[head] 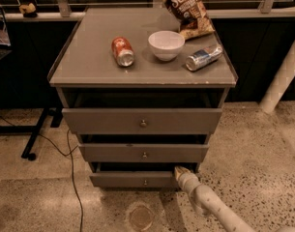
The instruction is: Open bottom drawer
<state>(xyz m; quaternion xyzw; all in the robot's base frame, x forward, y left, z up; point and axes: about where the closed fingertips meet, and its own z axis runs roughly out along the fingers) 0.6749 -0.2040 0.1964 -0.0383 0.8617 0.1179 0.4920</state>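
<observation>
Printed in large white letters on the chip bag at the back of the cabinet: "Sea S", cut off at the frame's top edge. Smaller print beneath, too fine to read. Labels on the red can and silver can: unreadable. Down low, gripper at the right end of the bottom drawer.
</observation>
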